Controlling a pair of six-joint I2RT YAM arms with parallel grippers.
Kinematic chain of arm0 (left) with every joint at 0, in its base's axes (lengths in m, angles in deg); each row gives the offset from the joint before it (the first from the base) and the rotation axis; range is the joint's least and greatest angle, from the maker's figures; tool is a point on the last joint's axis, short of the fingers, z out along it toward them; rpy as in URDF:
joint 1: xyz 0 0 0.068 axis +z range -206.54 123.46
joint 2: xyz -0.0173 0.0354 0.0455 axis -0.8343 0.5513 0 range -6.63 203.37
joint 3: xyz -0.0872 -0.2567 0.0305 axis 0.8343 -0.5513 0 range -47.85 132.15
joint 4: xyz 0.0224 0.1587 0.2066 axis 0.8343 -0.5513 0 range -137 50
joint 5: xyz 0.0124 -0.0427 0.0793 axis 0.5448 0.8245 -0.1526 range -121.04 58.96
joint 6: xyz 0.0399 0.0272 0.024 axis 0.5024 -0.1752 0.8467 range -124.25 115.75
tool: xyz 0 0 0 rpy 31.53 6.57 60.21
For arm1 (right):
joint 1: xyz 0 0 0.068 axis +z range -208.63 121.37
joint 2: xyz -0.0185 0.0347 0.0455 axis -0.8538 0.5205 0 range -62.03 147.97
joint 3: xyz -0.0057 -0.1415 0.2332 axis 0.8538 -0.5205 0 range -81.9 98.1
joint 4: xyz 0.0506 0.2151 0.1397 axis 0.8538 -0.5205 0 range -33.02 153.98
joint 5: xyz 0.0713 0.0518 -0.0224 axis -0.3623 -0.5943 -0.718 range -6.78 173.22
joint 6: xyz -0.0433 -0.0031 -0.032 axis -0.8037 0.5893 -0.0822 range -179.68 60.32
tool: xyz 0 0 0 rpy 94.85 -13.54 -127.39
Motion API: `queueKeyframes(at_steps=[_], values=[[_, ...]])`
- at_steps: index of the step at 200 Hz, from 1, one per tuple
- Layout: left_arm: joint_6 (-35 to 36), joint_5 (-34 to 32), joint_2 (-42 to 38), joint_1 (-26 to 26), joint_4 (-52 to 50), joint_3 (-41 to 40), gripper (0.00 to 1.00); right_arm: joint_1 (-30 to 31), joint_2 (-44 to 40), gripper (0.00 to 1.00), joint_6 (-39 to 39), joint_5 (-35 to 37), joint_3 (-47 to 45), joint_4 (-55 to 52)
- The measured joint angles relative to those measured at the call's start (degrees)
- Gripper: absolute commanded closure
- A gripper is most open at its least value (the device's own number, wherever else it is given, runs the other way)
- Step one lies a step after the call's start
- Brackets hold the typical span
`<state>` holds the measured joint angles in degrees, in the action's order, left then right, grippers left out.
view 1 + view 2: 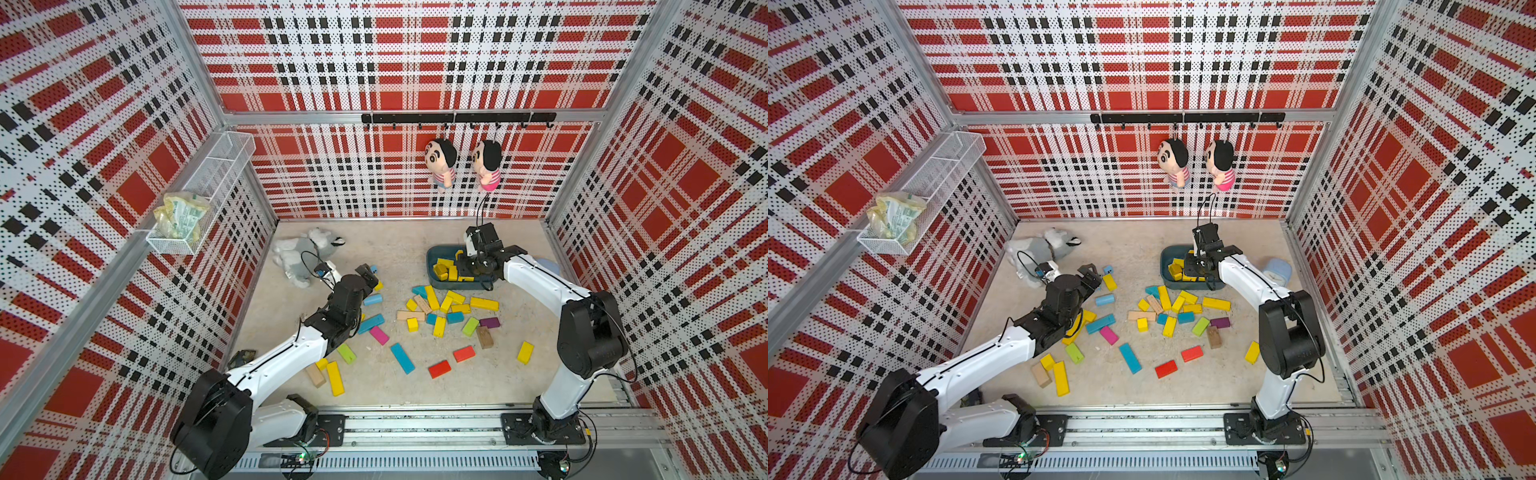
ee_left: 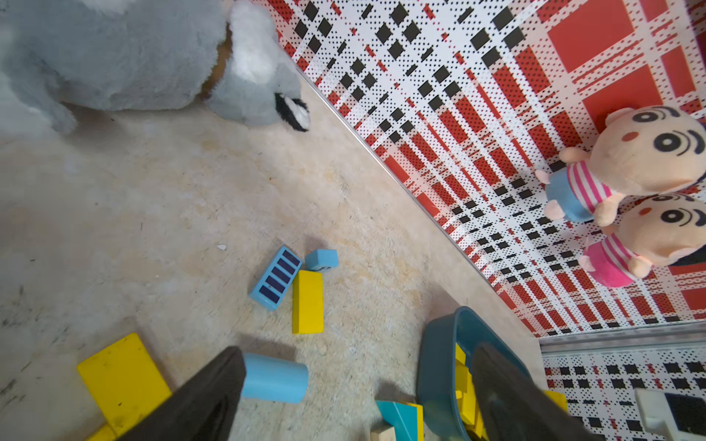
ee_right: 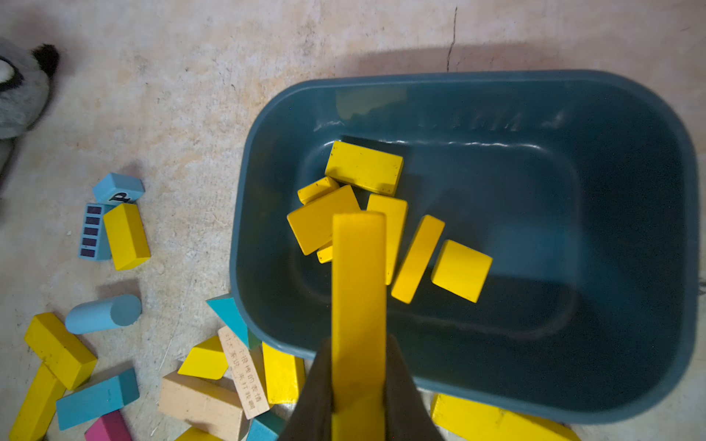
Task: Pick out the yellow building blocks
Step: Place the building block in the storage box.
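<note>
Noted at the near edge of the beige floor (image 1: 478,386), beside the left arm: a long yellow wooden bar (image 1: 335,378) lying flat, close against a pale tan wood block (image 1: 316,375) and a small yellow cube (image 1: 321,364). Found further right a lone yellow brick (image 1: 525,352), well apart from two red blocks (image 1: 439,369).

Recorded mid-floor a loose cluster of yellow building blocks (image 1: 432,297) mixed with teal, tan, lime-green and purple pieces (exact yellow count not readable where pieces overlap).

Left gripper (image 1: 1093,276): jaws spread wide, nothing between them. Positioned just short of a short yellow brick (image 2: 307,301), which touches a blue striped block (image 2: 275,278) and a pale blue cube (image 2: 321,259). Pale blue cylinder (image 2: 275,378) just beside one finger (image 2: 214,389).

Right gripper (image 3: 358,343): clamped on a flat yellow plank (image 3: 358,275), held out over the inside of a dark blue-grey plastic tub (image 3: 611,152). Counted about seven yellow pieces (image 3: 365,168) on the tub bottom, bunched toward one side.

Observed beyond, near the back-left corner, a grey plush animal (image 1: 307,253) lying on the floor. Observed on the back wall two cartoon dolls (image 1: 441,162) hanging from a black hook rail (image 1: 457,118).
</note>
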<state>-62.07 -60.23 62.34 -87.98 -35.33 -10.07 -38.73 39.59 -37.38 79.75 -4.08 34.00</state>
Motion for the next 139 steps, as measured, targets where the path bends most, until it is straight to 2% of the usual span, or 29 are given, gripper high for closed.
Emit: queueKeyframes(at_steps=[62, 87, 139], values=[[-1.49, 0.39, -0.02, -0.17, -4.42, -0.07, 0.06, -0.55, 6.47, 0.95, 0.79, 0.92, 4.20, 1.01], [-2.01, 0.92, -0.04, -0.20, -6.56, -0.07, 0.05, -0.96, 10.08, 0.89, 1.64, 1.73, 7.43, 1.99], [-3.21, 2.27, 0.09, -0.20, -13.92, 0.74, 0.07, -1.99, 13.16, 0.56, 3.23, 3.23, 7.45, 3.32]])
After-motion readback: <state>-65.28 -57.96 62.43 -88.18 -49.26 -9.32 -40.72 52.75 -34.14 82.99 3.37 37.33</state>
